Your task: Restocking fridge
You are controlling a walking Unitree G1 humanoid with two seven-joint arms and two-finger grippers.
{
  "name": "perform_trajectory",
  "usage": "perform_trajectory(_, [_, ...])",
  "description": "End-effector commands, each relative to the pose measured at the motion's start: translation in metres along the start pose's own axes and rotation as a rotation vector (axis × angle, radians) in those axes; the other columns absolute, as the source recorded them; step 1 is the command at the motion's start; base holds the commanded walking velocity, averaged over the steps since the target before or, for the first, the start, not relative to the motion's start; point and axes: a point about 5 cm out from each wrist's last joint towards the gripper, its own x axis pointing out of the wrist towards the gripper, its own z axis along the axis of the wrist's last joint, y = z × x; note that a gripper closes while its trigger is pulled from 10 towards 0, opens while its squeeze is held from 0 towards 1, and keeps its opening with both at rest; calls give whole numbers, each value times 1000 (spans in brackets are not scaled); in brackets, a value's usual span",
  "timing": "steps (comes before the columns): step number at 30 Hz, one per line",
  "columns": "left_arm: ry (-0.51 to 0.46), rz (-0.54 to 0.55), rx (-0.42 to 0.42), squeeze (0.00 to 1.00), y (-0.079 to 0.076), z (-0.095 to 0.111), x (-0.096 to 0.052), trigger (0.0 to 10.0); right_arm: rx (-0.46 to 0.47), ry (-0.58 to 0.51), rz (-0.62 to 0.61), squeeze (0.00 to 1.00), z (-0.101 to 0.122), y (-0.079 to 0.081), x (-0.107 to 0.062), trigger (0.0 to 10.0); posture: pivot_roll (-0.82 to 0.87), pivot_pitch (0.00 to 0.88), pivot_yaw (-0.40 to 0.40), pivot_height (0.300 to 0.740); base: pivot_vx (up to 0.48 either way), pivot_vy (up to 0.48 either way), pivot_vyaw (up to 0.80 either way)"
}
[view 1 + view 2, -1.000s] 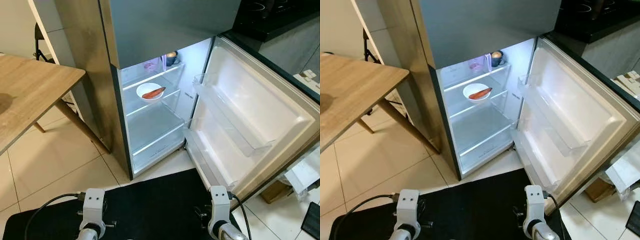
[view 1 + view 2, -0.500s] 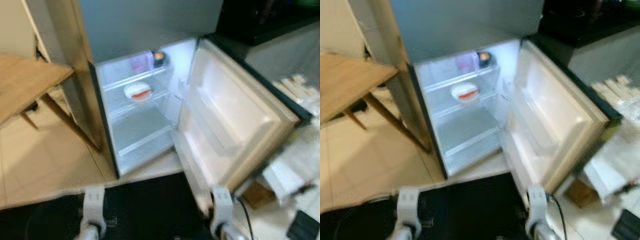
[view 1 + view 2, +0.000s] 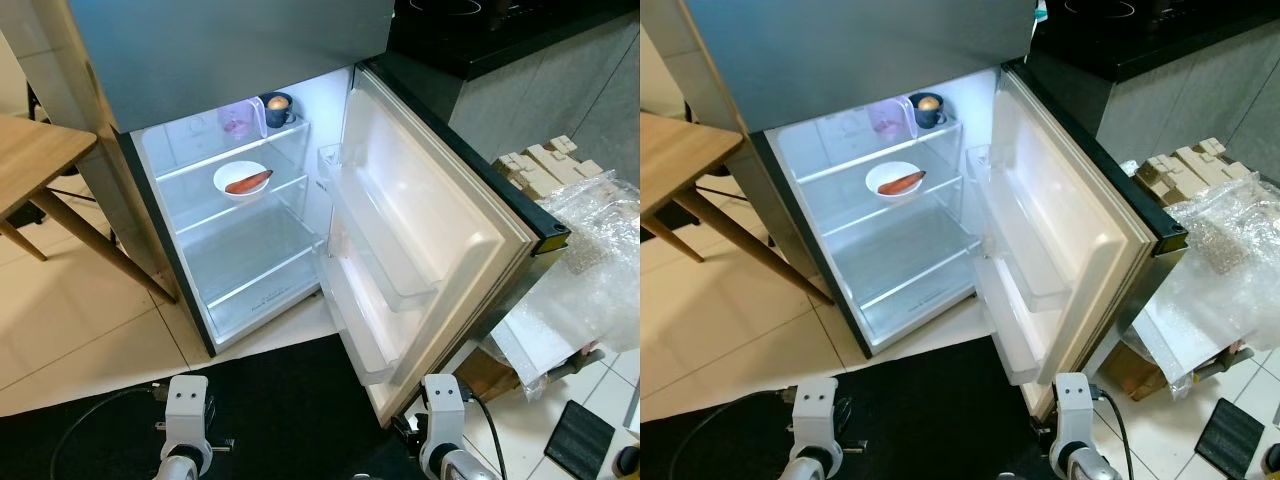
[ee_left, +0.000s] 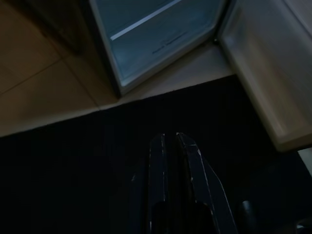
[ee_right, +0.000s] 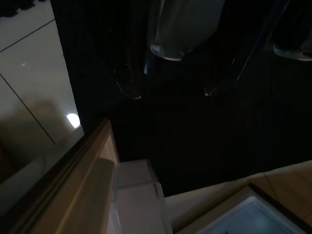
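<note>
The fridge (image 3: pixel 240 60) stands before me with its lower door (image 3: pixel 430 230) swung wide to the right and the inside lit. A white bowl (image 3: pixel 241 180) holding an orange-red piece of food sits on the middle shelf. On the top shelf are a clear jug (image 3: pixel 240 118) and a dark cup (image 3: pixel 277 105). The lower shelves and door bins (image 3: pixel 385 275) look bare. Both arms hang low over the black mat. My left gripper (image 4: pixel 170 139) is shut and holds nothing. My right gripper (image 5: pixel 171 93) is open beside the door's bottom corner.
A wooden table (image 3: pixel 30 165) stands to the left of the fridge. A black mat (image 3: pixel 300 400) covers the floor under me. Right of the door lie bubble wrap (image 3: pixel 590 250), cardboard boxes (image 3: pixel 540 170) and a black pad (image 3: pixel 570 440). A dark counter (image 3: pixel 480 30) runs behind.
The whole picture has shifted: the camera turned right, so the fridge sits further left and the clutter on the right shows. Nothing in the fridge moved.
</note>
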Motion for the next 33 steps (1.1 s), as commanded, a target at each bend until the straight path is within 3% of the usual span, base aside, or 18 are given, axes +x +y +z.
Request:
perform_trajectory(1, [-35,-81,45,0,-6,-1,-5,10000,19,-28,-39,0,8,-6,1,10000,-101,128,-9,716,0,0,0])
perform_trajectory(2, [-100,-179,137,0,-11,7,-6,10000,6,-58,-84,0,19,-13,3,10000,-104,129,-8,716,0,0,0])
perform_trajectory(3, [-100,-179,137,0,-11,7,-6,10000,6,-58,-84,0,19,-13,3,10000,-104,129,-8,716,0,0,0])
perform_trajectory(4, [-170,-252,201,0,-15,17,-6,10000,-4,-101,-146,0,34,-23,5,10000,-100,130,-10,716,0,0,0])
perform_trajectory(13, [-323,-433,225,0,-28,49,-1,10000,39,-243,-383,0,86,-60,3,10000,-96,135,-16,716,0,0,0])
perform_trajectory(16, [-348,-493,254,0,-35,56,0,10000,46,-225,-383,0,94,-61,5,10000,-96,138,-20,716,0,0,0])
perform_trajectory(21, [-364,-522,271,0,-40,59,-1,10000,45,-165,-328,0,87,-52,10,10000,-97,139,-20,716,0,0,0])
perform_trajectory(25, [-367,-536,265,0,-41,60,-2,10000,45,-70,-271,0,62,-41,11,10000,-97,142,-20,716,0,0,0])
perform_trajectory(26, [-362,-540,267,0,-41,59,-3,10000,46,-17,-241,0,45,-36,9,10000,-98,142,-20,716,0,0,0])
perform_trajectory(33, [-351,-550,276,0,-39,58,-4,10000,42,70,-238,0,20,-37,2,10000,-103,144,-13,716,0,0,0])
